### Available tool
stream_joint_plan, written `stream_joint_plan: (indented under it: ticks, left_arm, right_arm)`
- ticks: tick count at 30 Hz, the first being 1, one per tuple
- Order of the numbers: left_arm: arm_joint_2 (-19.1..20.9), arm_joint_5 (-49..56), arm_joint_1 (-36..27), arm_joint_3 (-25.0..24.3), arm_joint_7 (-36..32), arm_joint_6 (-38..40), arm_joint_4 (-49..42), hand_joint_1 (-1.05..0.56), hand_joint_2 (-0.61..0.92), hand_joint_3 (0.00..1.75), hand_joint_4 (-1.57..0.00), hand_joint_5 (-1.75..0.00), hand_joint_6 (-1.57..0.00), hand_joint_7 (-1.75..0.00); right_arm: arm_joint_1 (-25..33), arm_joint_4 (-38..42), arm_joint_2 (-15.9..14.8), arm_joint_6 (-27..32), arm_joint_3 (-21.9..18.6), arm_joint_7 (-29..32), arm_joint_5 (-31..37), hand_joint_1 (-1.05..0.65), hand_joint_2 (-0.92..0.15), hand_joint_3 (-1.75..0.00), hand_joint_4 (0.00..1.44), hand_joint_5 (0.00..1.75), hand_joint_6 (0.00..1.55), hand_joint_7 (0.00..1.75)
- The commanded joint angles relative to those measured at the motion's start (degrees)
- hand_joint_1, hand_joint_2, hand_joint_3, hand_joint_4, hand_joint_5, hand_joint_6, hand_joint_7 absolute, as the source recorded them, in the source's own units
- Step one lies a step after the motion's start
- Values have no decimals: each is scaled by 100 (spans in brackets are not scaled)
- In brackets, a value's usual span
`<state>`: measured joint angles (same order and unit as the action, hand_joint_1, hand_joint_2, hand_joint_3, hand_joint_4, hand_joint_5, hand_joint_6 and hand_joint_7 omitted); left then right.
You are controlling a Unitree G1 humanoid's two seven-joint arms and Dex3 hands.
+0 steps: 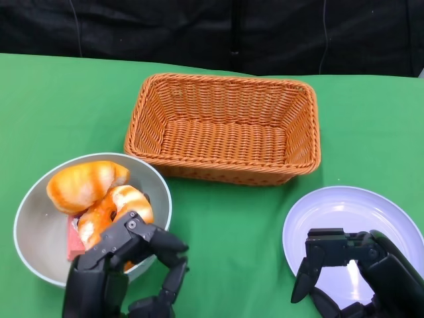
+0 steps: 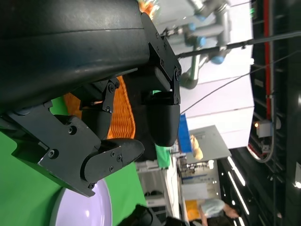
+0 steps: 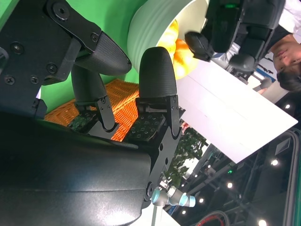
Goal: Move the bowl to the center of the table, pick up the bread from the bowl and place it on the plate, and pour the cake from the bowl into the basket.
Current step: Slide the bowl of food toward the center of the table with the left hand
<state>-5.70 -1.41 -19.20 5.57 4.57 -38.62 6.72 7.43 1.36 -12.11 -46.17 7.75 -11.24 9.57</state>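
Both hands sit nearest and empty, left hand (image 1: 129,255) nearly closed over the bowl (image 1: 26,212) of bread (image 1: 86,184), right hand (image 1: 351,268) nearly closed over the plate (image 1: 344,209), basket (image 1: 225,126) beyond.

A green cloth (image 1: 59,106) covers the bench and fills most of the head view. Behind it, along the top of the frame, hangs a black curtain (image 1: 199,30). In the right wrist view a person (image 3: 289,59) shows at the upper right edge, beside a white board (image 3: 225,117). At the bottom centre of that frame stands what seems to be another robot arm with light blue joints (image 3: 176,200). The left wrist view shows a similar arm (image 2: 207,33) at top centre.
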Motion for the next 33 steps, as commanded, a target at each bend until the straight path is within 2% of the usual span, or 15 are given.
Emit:
stream_joint_plan:
  ticks: [1,5,7,9,15,19,22,27,31,33]
  left_arm:
    - [46,131,71,-123,-112,-302,-93,-19,51,97,-68,-127,-62,-88]
    - [83,134,110,-197,-118,-450,-92,-21,58,84,-65,-108,-59,-65]
    - [120,142,111,-254,-115,-429,-13,-21,59,83,-65,-106,-60,-62]
    - [170,156,107,-319,-116,-389,95,-24,57,85,-58,-91,-57,-48]
    - [102,617,168,-721,-545,-112,385,-33,57,81,-50,-80,-54,-35]
    - [179,704,219,-886,-623,171,562,-37,66,66,-38,-80,-48,-23]
    - [220,768,232,-970,-664,340,667,-43,76,46,-31,-73,-39,-13]
    - [304,1108,272,-1214,-826,553,792,-50,90,24,-24,-65,-37,-8]
    - [464,1357,292,-1432,-873,951,972,-60,92,33,-11,-59,-30,-3]
    - [582,1414,265,-1541,-789,1437,1170,-63,92,39,-5,-54,-23,-1]
  right_arm:
    - [-23,92,-47,-80,-20,39,-36,-16,-6,-165,89,149,87,125]
    - [-24,99,-50,-81,-13,25,-60,-17,-7,-164,89,149,88,126]
    - [-12,70,-49,-66,-15,29,-42,-17,-7,-164,90,149,88,126]
    - [5,34,-48,-48,-17,36,-19,-16,-6,-166,90,148,87,125]
    - [16,23,-41,-41,-9,36,-21,-14,-4,-168,90,147,88,125]
    - [53,-11,-34,-31,-1,36,-22,-15,-4,-168,90,147,88,125]
    - [52,-11,-37,-35,-1,36,-16,-14,-3,-169,90,147,88,125]
    - [71,-30,-33,-18,8,33,-25,-14,-3,-169,90,147,88,125]
    - [63,1,-41,-47,2,39,-16,-14,-3,-169,90,147,88,125]
    - [69,1,-51,-33,9,21,-39,-15,-4,-168,90,147,88,125]
